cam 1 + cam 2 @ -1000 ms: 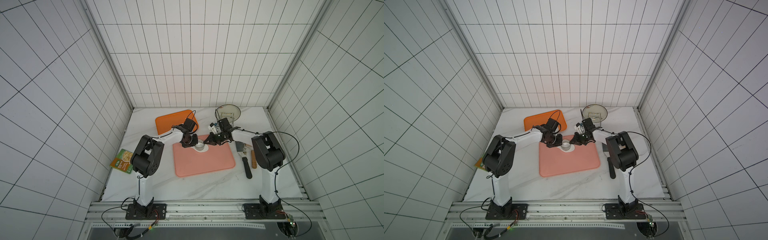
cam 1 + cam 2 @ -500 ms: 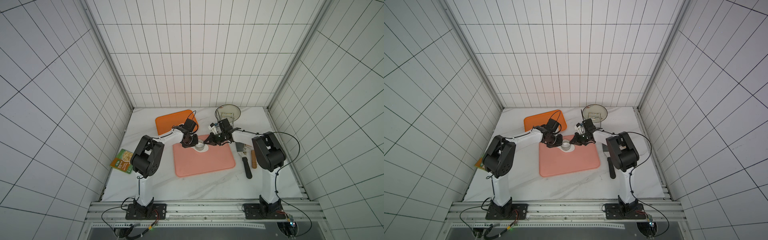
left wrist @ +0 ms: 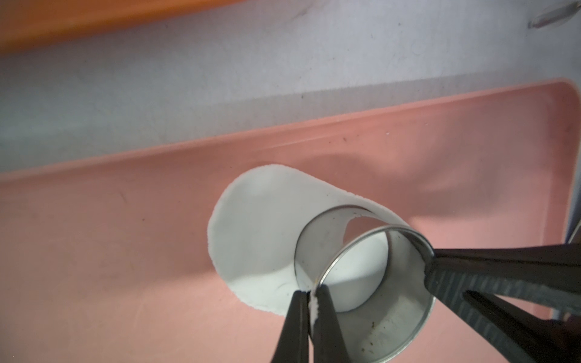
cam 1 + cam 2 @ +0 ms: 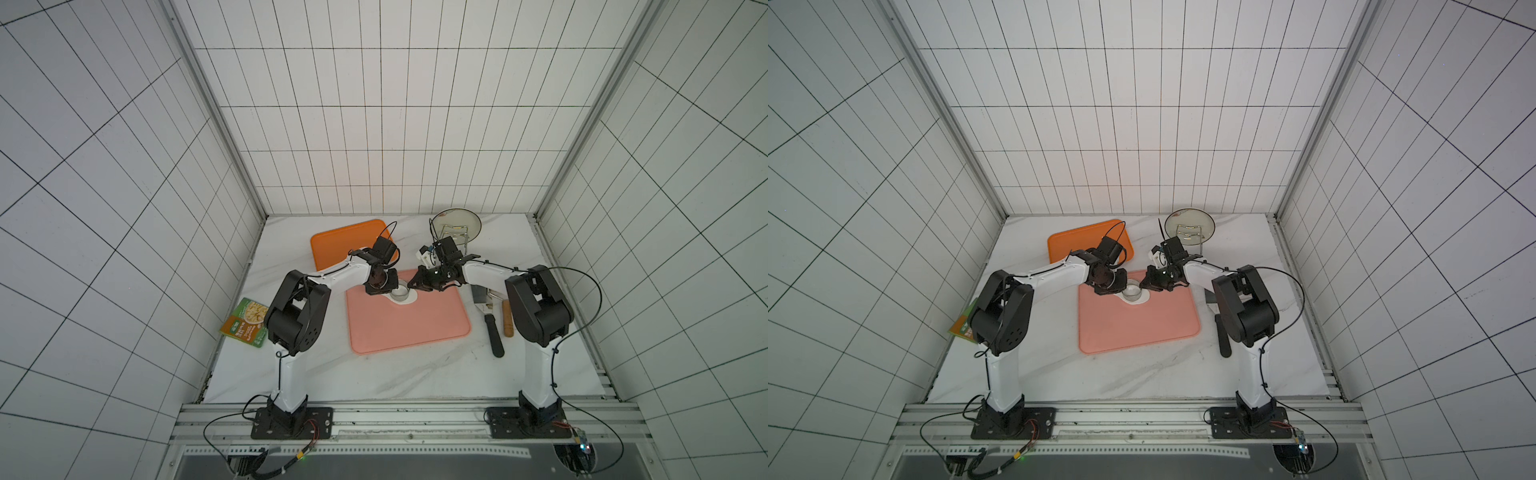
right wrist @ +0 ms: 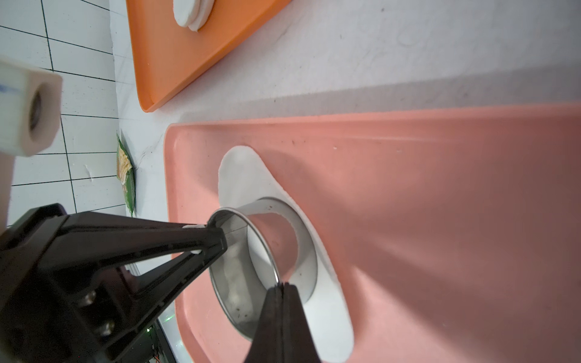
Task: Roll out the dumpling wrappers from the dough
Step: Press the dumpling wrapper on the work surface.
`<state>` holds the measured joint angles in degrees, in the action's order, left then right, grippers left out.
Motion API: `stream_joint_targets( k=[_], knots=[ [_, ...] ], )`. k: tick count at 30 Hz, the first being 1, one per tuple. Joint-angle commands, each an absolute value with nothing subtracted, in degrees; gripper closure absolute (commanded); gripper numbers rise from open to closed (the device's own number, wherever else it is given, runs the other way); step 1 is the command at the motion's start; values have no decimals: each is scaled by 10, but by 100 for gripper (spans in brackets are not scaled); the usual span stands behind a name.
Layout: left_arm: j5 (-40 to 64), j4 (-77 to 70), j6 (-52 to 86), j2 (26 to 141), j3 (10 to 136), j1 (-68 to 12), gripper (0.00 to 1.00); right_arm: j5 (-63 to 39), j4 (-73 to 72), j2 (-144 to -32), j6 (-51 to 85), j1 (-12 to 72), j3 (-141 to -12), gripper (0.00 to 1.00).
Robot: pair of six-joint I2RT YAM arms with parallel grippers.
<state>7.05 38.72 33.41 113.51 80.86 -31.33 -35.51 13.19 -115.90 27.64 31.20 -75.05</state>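
Pinching one ring [image 3: 405,283] are two claws [image 3: 309,298] [image 5: 284,286] (one dough [image 3: 251,235])

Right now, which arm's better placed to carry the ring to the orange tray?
Probably left: left end effector and right end effector pinch the ring, but the orange tray sits nearer the left.

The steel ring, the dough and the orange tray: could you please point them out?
steel ring [image 3: 405,314], left wrist view, inner wall.
dough [image 3: 257,229], left wrist view, flat part outside the ring.
orange tray [image 4: 340,243], in a top view, bare floor.
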Motion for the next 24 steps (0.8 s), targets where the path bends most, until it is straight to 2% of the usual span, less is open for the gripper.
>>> stream_joint_targets(
  k=[1, 13, 24],
  knots=[
    [55, 466, 323, 1158, 808, -319, 100, -275, 231, -1165, 271, 305, -742, 97],
    [44, 497, 313, 1147, 847, -328, 100, -280, 253, -1131, 266, 304, -774, 90],
    [34, 509, 311, 1149, 856, -334, 100, -280, 256, -1084, 265, 298, -769, 75]
  ],
)
